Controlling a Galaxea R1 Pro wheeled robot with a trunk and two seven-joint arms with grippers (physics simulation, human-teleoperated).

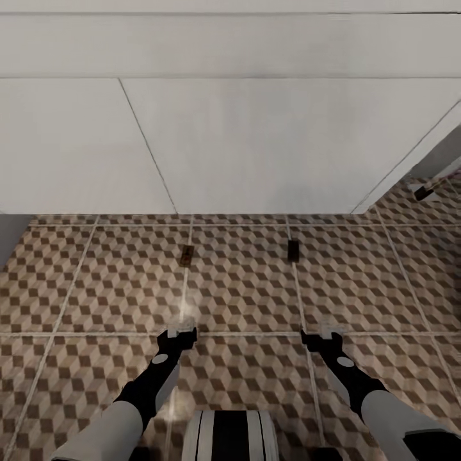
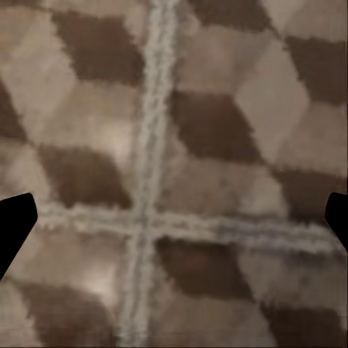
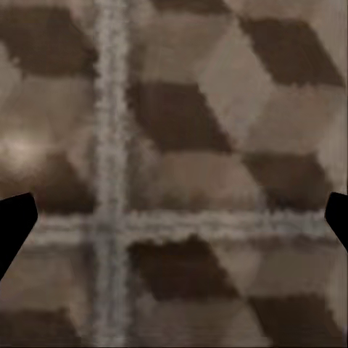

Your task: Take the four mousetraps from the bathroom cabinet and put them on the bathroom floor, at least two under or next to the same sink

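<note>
On the bathroom floor [image 1: 243,288], close in front of the white drawer unit [image 1: 256,147]: two mousetraps, flat and well apart. Left mousetrap [image 1: 186,255] tan-brown, lying on a pale grout line; right mousetrap [image 1: 293,250] darker, also on a grout line, a little nearer the unit's white front. Both just short of the unit's lower edge, neither touched by anything. A third small dark and pale object [image 1: 424,190] at the far right by the unit's corner, too small to identify.

Nearer the robot, both arms stretched forward and down, angled inward, black forearms ending in black fingers pointed at the tiles. Left gripper [image 1: 182,331] hovering low over a grout crossing, in line with the left mousetrap but clearly behind it. Right gripper [image 1: 328,334] likewise behind the right mousetrap, set slightly to its outer side. Both empty.

In the left wrist view, cube-patterned tile and a grout cross [image 2: 141,221], with black fingertips [image 2: 14,225] at the two side edges, so jaws spread wide. Same in the right wrist view: grout cross [image 3: 109,225], dark fingertips [image 3: 16,221] far apart, jaws wide.

Robot's striped black-and-white trunk [image 1: 229,435] at the bottom centre of the head view.
</note>
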